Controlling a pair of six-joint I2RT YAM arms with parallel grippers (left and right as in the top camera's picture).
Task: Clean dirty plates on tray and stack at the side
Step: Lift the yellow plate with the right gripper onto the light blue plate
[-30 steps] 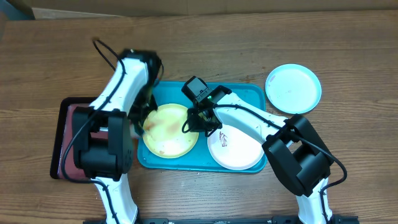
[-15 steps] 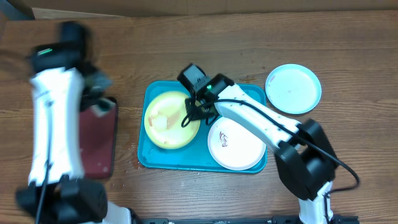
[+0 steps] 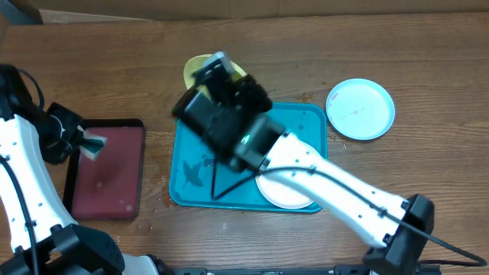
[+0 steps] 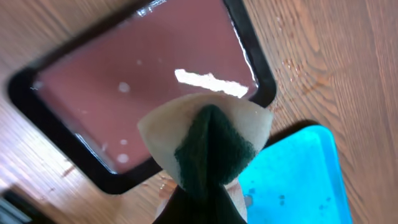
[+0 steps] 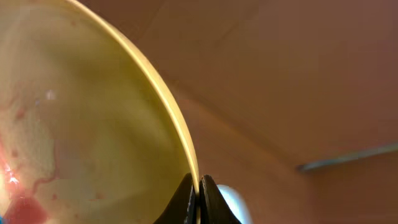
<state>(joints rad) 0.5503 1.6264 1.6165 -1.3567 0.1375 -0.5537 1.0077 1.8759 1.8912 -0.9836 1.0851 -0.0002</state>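
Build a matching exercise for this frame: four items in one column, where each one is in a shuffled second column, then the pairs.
Items
1. yellow-green plate
2. light blue plate
3. white plate
4. sponge

Places
A. on the turquoise tray
B. held by the left gripper over the dark red tray
C. rim pinched by the right gripper
D. on the bare table, right of the turquoise tray

Pairs: 1-C, 2-D, 3-A, 4-B
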